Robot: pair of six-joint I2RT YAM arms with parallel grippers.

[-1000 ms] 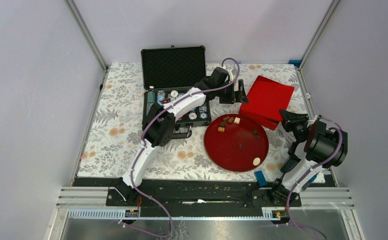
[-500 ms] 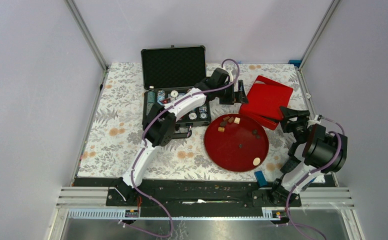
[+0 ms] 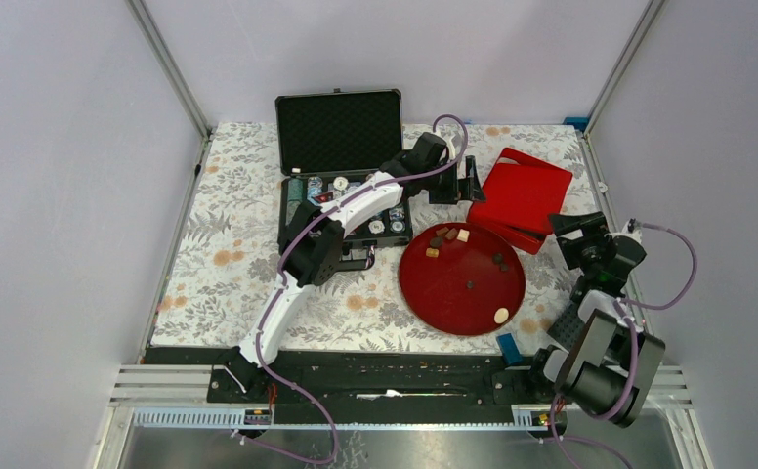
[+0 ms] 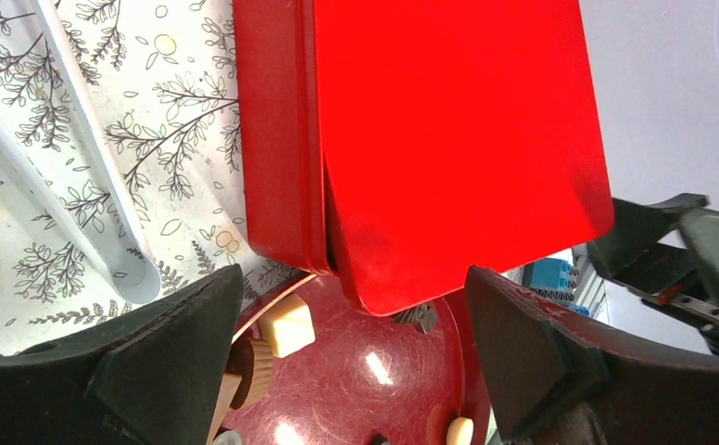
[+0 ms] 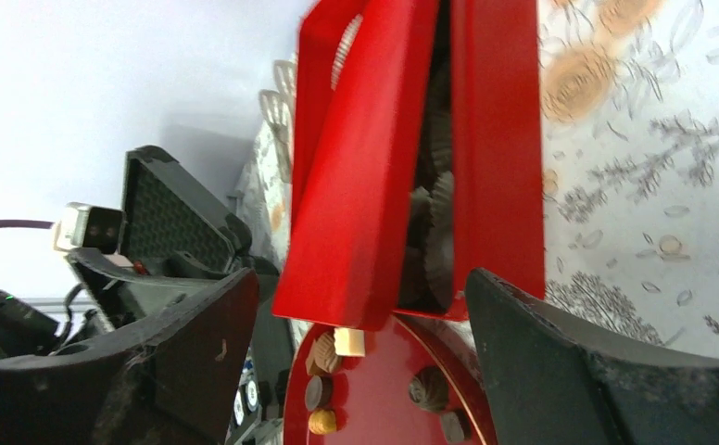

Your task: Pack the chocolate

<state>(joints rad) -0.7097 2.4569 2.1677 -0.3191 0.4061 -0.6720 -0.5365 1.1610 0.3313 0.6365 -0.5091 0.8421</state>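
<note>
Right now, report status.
Left gripper and right gripper open, empty. Small brown and cream chocolate pieces on round red plate. Flat red box lid half-closed.

White arm links (image 3: 357, 199), black joints (image 3: 314, 252), purple cables (image 3: 450, 117)

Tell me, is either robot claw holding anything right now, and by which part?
Nothing is held. The left gripper and the right gripper both stand wide open, with the red box ahead of them, ungripped.
</note>
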